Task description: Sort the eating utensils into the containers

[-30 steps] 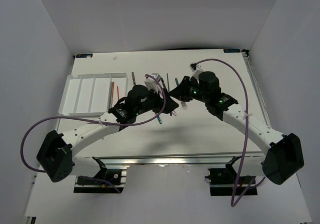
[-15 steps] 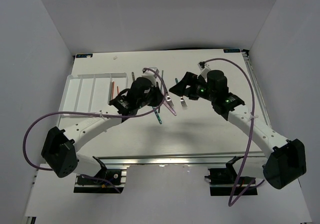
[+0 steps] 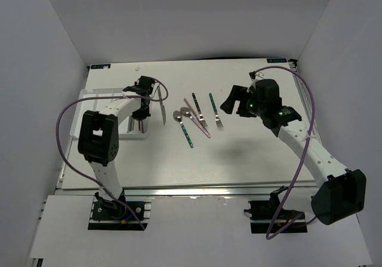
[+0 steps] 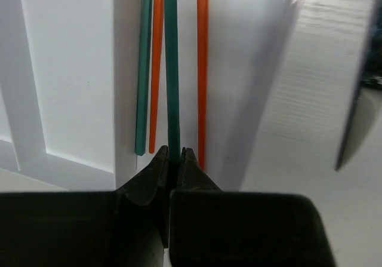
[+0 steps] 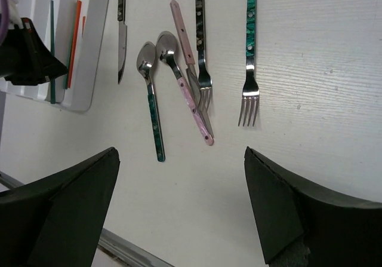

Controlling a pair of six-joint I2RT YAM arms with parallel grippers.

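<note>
- the left gripper [image 4: 172, 155] is clamped tight partway along a dark green chopstick [image 4: 172, 52]; the stick runs lengthwise along the end compartment of the white tray [image 4: 65, 76], the one nearest the loose cutlery; whether it touches the floor there I cannot tell
- in that same compartment lie a lighter green chopstick [image 4: 142, 70] and two orange-red chopsticks [image 4: 202, 70], all parallel to the held one
- the right gripper [image 5: 179, 213] hangs above the table [image 5: 310, 100] with its fingers spread wide, holding nothing
- on the table, a dark-handled knife [image 5: 121, 34] lies just beside the tray; then a teal-handled spoon [image 5: 152, 106], a pink-handled spoon [image 5: 182, 85] and a dark-handled fork [image 5: 200, 40] close together; a teal-handled fork [image 5: 250, 46] lies apart on the far side from the tray
</note>
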